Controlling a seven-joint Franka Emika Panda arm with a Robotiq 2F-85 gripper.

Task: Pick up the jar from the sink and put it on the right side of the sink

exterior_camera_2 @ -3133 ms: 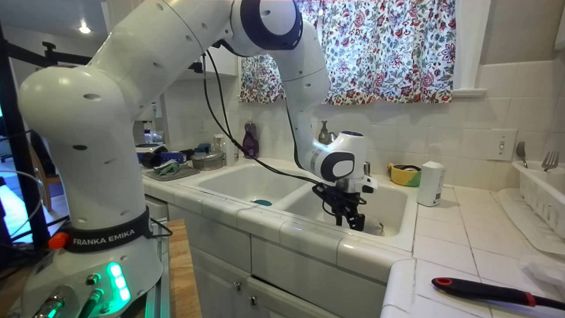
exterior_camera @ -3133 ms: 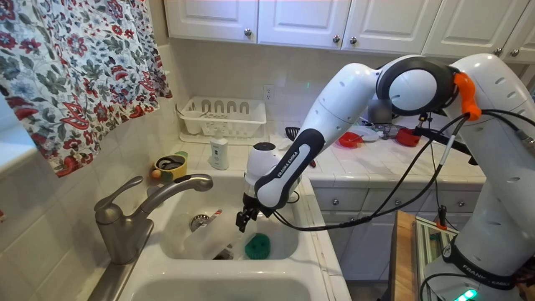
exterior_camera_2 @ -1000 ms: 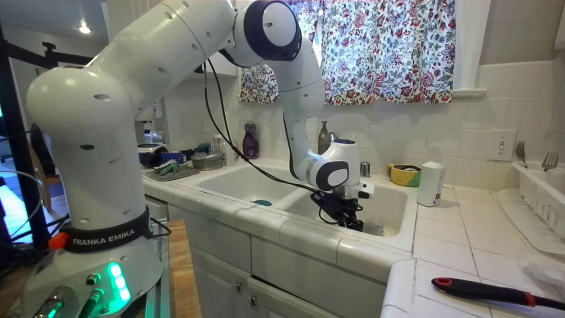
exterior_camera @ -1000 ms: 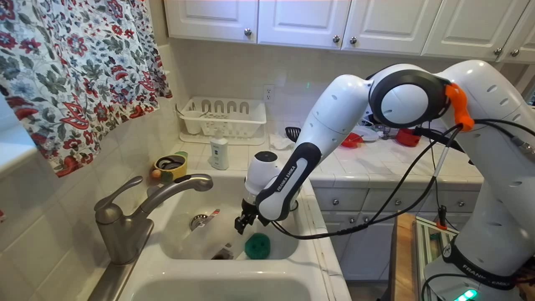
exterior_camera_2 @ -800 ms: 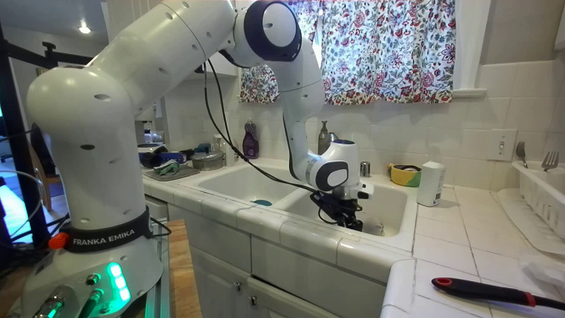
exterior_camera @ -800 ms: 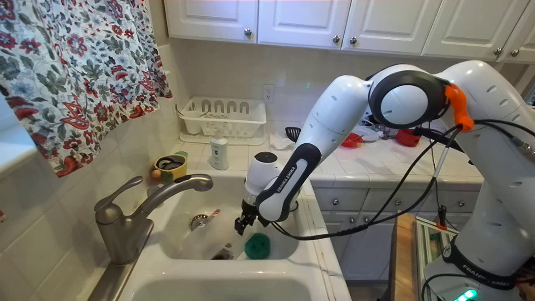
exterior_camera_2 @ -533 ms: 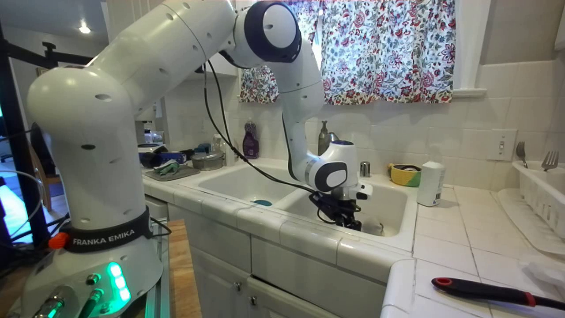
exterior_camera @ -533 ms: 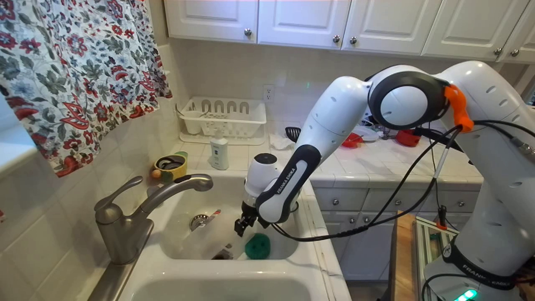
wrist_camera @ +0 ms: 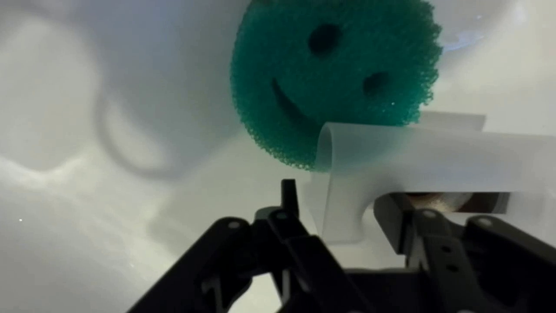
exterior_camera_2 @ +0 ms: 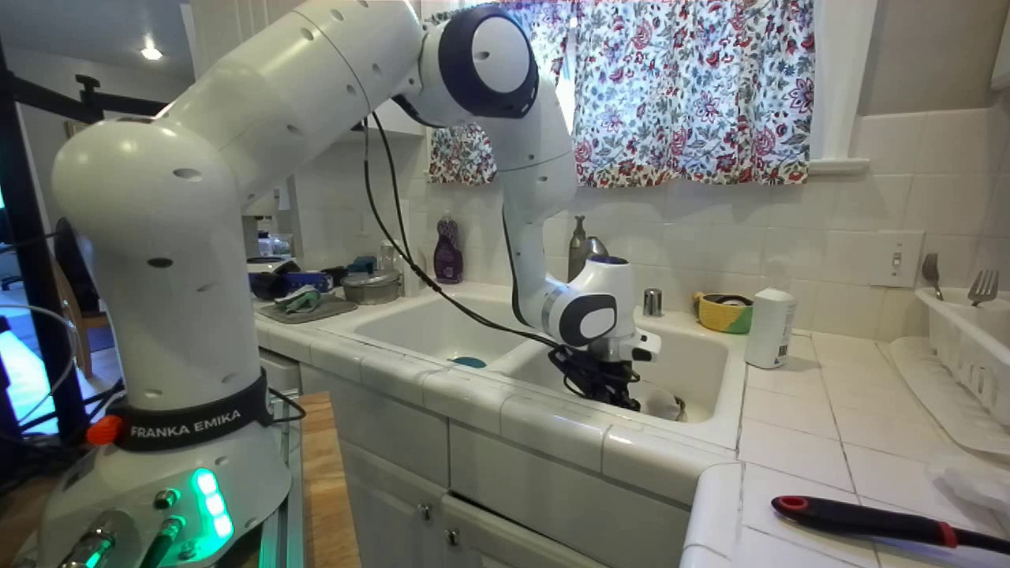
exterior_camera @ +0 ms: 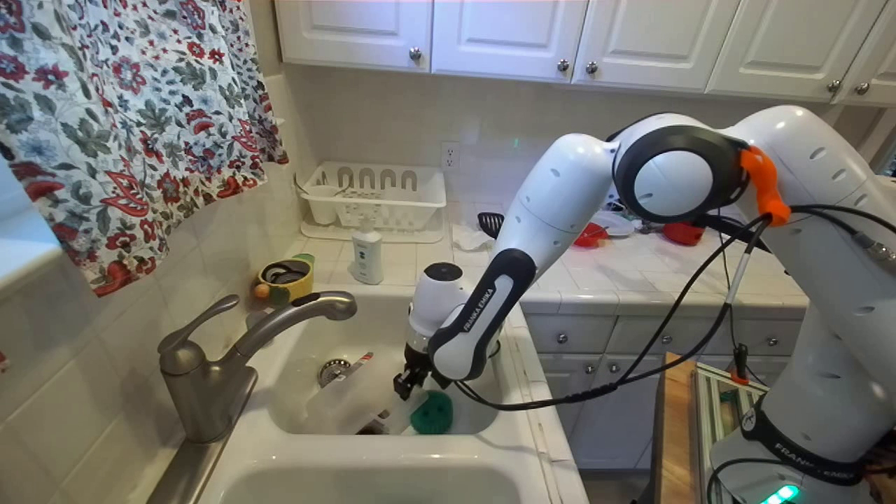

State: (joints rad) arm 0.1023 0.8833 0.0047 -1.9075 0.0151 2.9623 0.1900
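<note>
The jar is a whitish translucent cylinder lying in the sink. In the wrist view the jar (wrist_camera: 451, 156) lies on its side at the right, its end over part of a green scrubber. In both exterior views it is a pale shape (exterior_camera: 343, 409) (exterior_camera_2: 661, 401) beside the gripper. The sink (exterior_camera: 350, 448) is a white basin with a drain (exterior_camera: 334, 371). My gripper (wrist_camera: 339, 208) is low inside the basin (exterior_camera: 404, 385). Its fingers are apart, with the jar's end between them in the wrist view. I cannot tell whether a finger touches the jar.
The green scrubber (exterior_camera: 432, 413) (wrist_camera: 334, 78) is by the jar. A metal faucet (exterior_camera: 210, 381) stands over the basin edge. A white bottle (exterior_camera: 367, 257) (exterior_camera_2: 772, 327), yellow pot (exterior_camera: 288, 281) and dish rack (exterior_camera: 378, 210) stand behind. A black-handled utensil (exterior_camera_2: 868, 521) lies on the counter.
The arm has come down and my gripper sits deeper in the basin. The translucent end near the green scrubber has shifted slightly since half a second ago.
</note>
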